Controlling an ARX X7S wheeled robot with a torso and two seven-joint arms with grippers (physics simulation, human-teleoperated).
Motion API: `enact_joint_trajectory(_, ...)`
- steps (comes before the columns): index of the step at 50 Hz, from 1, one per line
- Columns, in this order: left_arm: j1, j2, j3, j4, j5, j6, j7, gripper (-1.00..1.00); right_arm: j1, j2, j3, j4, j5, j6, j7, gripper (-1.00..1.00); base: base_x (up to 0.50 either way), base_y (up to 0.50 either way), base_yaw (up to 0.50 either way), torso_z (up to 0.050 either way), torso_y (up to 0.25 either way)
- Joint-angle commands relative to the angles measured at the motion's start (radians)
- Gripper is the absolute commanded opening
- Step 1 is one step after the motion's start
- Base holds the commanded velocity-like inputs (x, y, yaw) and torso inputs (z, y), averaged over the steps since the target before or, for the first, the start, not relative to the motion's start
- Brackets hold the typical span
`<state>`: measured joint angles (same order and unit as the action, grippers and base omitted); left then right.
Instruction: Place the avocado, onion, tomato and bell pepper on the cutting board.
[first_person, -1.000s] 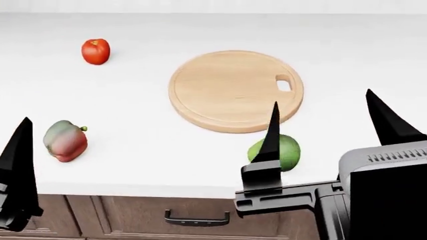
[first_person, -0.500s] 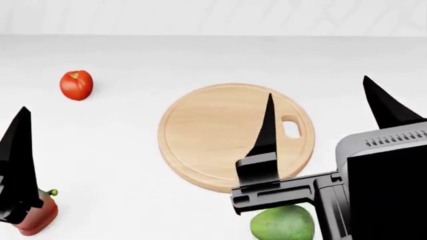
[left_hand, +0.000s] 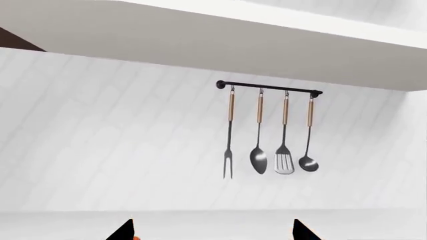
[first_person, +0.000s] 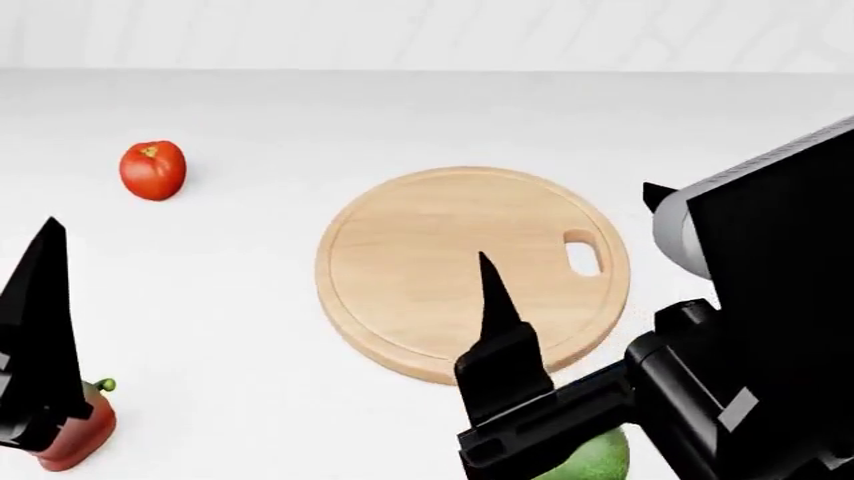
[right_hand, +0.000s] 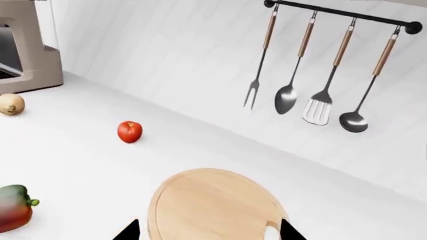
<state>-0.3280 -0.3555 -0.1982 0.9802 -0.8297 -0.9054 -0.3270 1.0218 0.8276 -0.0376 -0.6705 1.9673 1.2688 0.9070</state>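
Note:
The round wooden cutting board (first_person: 400, 270) lies bare on the white counter. Far to its left sits the tomato (first_person: 152, 170). The bell pepper (first_person: 78, 432) rests at the near left, partly behind a finger (first_person: 40, 330) of my left gripper (left_hand: 212, 231), which is open and holds nothing. A sliver of the green avocado (first_person: 601, 458) shows below my right gripper (first_person: 566, 222), which hovers open over the board's near right rim. The right wrist view shows the board (right_hand: 213, 205) between its fingertips, and the onion (right_hand: 11, 104) far off beside a brown appliance.
A rail of several hanging utensils (right_hand: 320, 60) is fixed to the white tiled wall behind the counter. A brown appliance (right_hand: 27, 50) stands at the counter's far left end. A shelf or cabinet underside (left_hand: 200, 45) runs above the wall.
The head view first shifted so the board dropped lower in frame. Since then my right gripper has tilted and sunk, covering more of the avocado. The left gripper stays put.

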Motion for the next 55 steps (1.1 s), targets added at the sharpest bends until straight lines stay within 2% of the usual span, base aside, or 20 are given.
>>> enact_joint_trajectory(1,0.027,-0.001,0.005,0.004,-0.007,0.023,-0.008,1.0,0.098,0.143,-0.06,0.051,0.186,0.043,0.023,1.0,0.0,0.0,0.0,0.0,0.0)
enact_joint_trajectory(11,0.039,0.009,0.039,0.006,-0.004,0.037,-0.017,1.0,0.037,0.233,-0.073,0.016,0.266,0.021,0.049,1.0,0.0,0.0,0.0,0.0,0.0)
enact_joint_trajectory(20,0.035,-0.007,0.031,0.025,-0.046,0.026,-0.05,1.0,-0.101,0.221,-0.047,-0.031,0.251,0.003,0.043,1.0,0.0,0.0,0.0,0.0,0.0)
enact_joint_trajectory(36,0.047,-0.034,0.025,0.03,-0.084,0.034,-0.078,1.0,-0.18,0.102,-0.03,0.024,0.041,0.103,-0.077,1.0,0.0,0.0,0.0,0.0,0.0)
enact_joint_trajectory(44,0.032,-0.047,0.025,0.029,-0.112,0.032,-0.101,1.0,-0.234,0.024,0.012,0.082,-0.207,0.174,-0.251,1.0,0.0,0.0,0.0,0.0,0.0)
enact_joint_trajectory(55,0.028,-0.057,0.035,0.031,-0.131,0.039,-0.123,1.0,-0.283,0.0,-0.032,0.099,-0.421,0.179,-0.429,1.0,0.0,0.0,0.0,0.0,0.0)
